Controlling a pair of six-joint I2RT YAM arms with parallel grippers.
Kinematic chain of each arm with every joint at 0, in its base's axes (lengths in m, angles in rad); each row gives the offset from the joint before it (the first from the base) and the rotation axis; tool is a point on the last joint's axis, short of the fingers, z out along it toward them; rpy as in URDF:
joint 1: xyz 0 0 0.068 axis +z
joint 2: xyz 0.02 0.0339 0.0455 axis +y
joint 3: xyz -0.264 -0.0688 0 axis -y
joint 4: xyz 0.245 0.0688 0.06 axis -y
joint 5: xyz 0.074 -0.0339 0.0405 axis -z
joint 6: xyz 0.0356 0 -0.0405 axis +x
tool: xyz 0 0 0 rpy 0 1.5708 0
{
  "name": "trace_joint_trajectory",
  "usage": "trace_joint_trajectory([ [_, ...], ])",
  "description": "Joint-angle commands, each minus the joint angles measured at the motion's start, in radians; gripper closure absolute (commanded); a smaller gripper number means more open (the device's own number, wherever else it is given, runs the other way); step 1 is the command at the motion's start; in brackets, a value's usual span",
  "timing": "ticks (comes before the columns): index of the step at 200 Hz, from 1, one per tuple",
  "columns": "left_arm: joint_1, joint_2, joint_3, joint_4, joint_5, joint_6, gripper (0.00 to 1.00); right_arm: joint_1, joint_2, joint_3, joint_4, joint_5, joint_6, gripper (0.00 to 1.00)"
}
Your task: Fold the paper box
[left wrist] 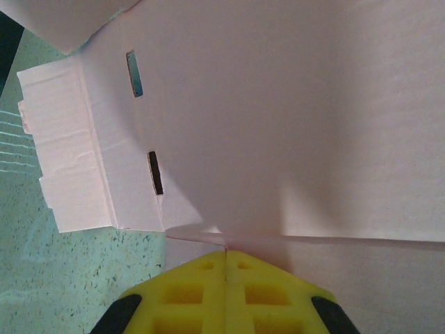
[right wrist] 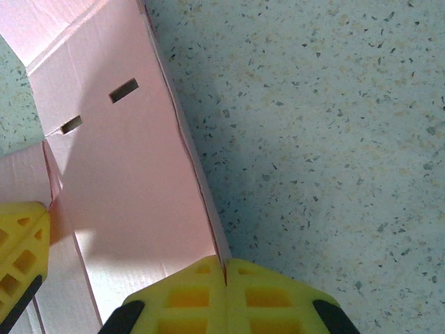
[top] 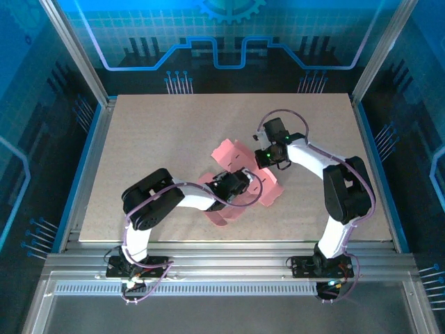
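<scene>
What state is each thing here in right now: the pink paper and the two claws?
paper box: an open cutout, creased, some panels raised, not closed into a box.
left gripper: shut, tips at a crease of the paper; a grip is unclear.
right gripper: shut, pinching the edge of a raised slotted panel.

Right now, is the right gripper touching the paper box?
Touching. In the right wrist view, the right gripper is shut on the raised edge of the paper box. The pink edge runs straight into the seam between its yellow tips, with no gap.
</scene>
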Motion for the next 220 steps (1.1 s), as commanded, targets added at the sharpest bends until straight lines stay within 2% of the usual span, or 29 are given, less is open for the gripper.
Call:
trace_joint_trajectory([
  [1,-0.015,0.032,0.012,-0.038,0.038,0.014,0.96,-0.008,0.017,0.007,0.065,-0.046,0.033,1.00],
  [22,-0.010,0.016,0.025,-0.057,0.030,-0.003,0.95,-0.009,0.014,0.007,0.064,-0.046,0.029,1.00],
  [35,0.004,-0.004,0.049,-0.113,0.068,-0.054,0.94,-0.010,0.013,0.007,0.063,-0.044,0.029,1.00],
  [83,0.106,-0.089,0.086,-0.261,0.423,-0.256,0.85,-0.009,0.017,0.010,0.058,-0.044,0.022,1.00],
  [100,0.130,-0.104,0.083,-0.266,0.475,-0.295,0.75,-0.009,0.016,0.010,0.058,-0.046,0.021,1.00],
  [112,0.148,-0.123,0.078,-0.267,0.512,-0.319,0.60,-0.010,0.017,0.008,0.059,-0.044,0.021,1.00],
  [119,0.156,-0.139,0.074,-0.262,0.527,-0.331,0.58,-0.009,0.018,0.007,0.058,-0.046,0.020,1.00],
  [123,0.163,-0.149,0.072,-0.260,0.539,-0.338,0.53,-0.009,0.018,0.008,0.057,-0.045,0.020,1.00],
  [139,0.189,-0.189,0.064,-0.255,0.568,-0.368,0.44,-0.010,0.022,0.008,0.060,-0.044,0.019,1.00],
  [149,0.207,-0.221,0.062,-0.257,0.584,-0.387,0.35,-0.009,0.025,0.008,0.060,-0.042,0.018,1.00],
  [161,0.232,-0.258,0.061,-0.259,0.613,-0.409,0.32,-0.010,0.029,0.007,0.060,-0.041,0.017,1.00],
  [173,0.261,-0.297,0.060,-0.262,0.642,-0.433,0.23,-0.010,0.030,0.006,0.061,-0.041,0.015,1.00],
  [198,0.340,-0.359,0.060,-0.260,0.705,-0.499,0.14,-0.009,0.030,0.004,0.060,-0.047,0.001,1.00],
  [220,0.429,-0.342,0.102,-0.324,0.737,-0.573,0.15,-0.009,0.028,0.004,0.061,-0.054,-0.014,1.00],
])
